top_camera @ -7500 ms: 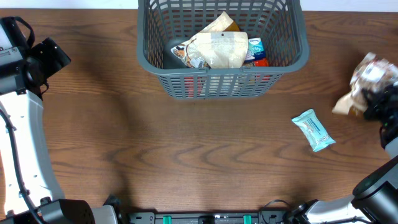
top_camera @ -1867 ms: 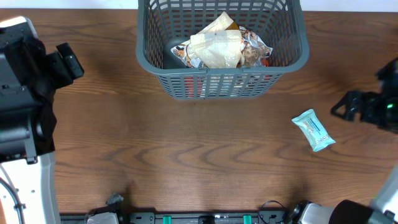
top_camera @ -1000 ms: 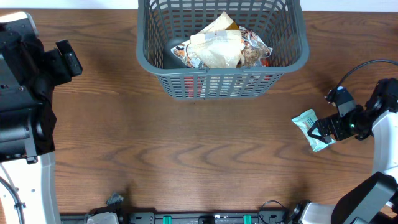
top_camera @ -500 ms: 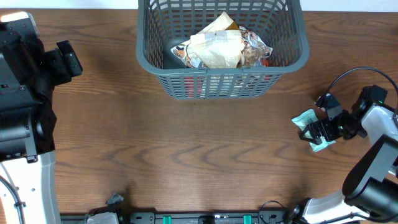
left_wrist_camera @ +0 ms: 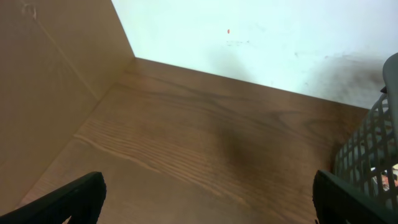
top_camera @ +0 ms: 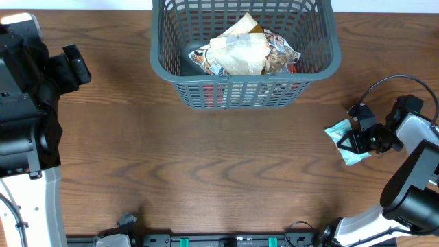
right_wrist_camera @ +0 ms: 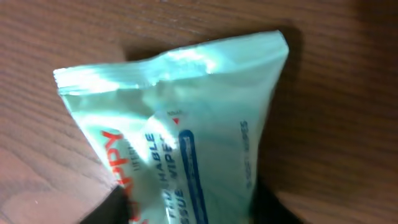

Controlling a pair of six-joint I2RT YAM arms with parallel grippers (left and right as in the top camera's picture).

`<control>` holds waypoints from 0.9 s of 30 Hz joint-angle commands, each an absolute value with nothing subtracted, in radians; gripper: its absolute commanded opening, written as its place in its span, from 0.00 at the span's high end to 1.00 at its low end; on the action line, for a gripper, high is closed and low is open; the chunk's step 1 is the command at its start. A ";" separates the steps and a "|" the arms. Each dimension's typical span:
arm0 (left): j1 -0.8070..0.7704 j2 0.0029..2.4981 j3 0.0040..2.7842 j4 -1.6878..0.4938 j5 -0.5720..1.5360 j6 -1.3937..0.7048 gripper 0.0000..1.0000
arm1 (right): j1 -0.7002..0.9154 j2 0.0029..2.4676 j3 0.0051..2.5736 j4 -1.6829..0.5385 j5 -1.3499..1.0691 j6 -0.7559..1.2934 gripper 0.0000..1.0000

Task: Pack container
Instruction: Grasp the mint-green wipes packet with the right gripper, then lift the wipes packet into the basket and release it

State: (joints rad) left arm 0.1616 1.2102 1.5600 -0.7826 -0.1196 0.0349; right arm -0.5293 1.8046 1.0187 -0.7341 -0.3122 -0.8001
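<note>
The container [top_camera: 240, 92], a dark grey slotted basket, stands at the back middle of the table with several snack packets [top_camera: 236, 55] piled inside. A pale teal wipes packet [top_camera: 339, 132] lies on the table at the right. My right gripper [top_camera: 353, 143] is down at it. In the right wrist view the packet [right_wrist_camera: 186, 106] fills the frame and is pinched between my right gripper's [right_wrist_camera: 189, 208] two dark fingers. My left gripper [left_wrist_camera: 208, 202] hangs open and holds nothing at the far left, with the container's wall [left_wrist_camera: 367, 155] at its right edge.
The left arm's black body [top_camera: 27, 89] stands over the table's left edge. A tan board [left_wrist_camera: 43, 93] and a white wall [left_wrist_camera: 249, 37] border the table's far left corner. The right arm's cable loops above its wrist [top_camera: 405, 127].
The right gripper's fingers have closed in on the wipes packet, which has crumpled and shifted slightly. The left arm has risen, and the container has not moved.
</note>
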 commanded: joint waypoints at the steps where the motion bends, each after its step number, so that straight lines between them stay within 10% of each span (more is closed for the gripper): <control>1: 0.160 1.215 1.567 -0.784 -0.132 0.052 0.01 | -0.543 1.820 1.013 -0.735 -0.322 -0.793 0.99; 17: 0.160 1.215 1.567 -0.769 -0.132 0.052 0.01 | -0.543 1.674 1.304 -0.619 -0.593 -0.595 0.99; 27: 0.160 1.221 1.567 -0.769 -0.121 0.048 0.01 | -0.494 1.553 1.512 -0.007 -0.922 -0.107 0.99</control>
